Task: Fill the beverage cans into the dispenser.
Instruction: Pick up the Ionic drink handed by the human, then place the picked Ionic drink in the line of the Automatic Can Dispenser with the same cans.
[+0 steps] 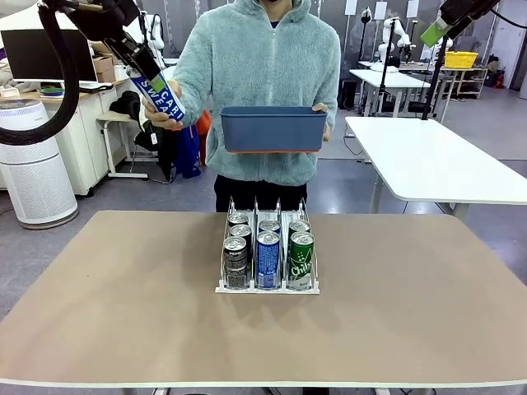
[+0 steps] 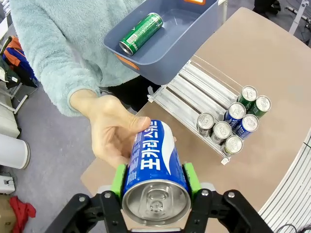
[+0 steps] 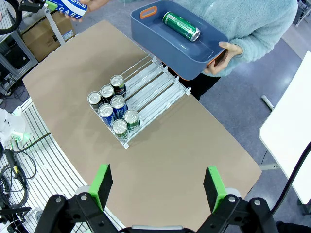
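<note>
My left gripper is shut on a blue Pocari Sweat can, held high at the far left of the table. The person's hand still wraps the can's far end. The white dispenser stands mid-table with several cans at its front: dark ones, blue ones, green ones. A green can lies in the blue bin. My right gripper is open, high above the table's right side.
The person stands at the far edge holding the blue bin over the dispenser's back end. A second white table stands at the right rear. The brown tabletop is bare around the dispenser.
</note>
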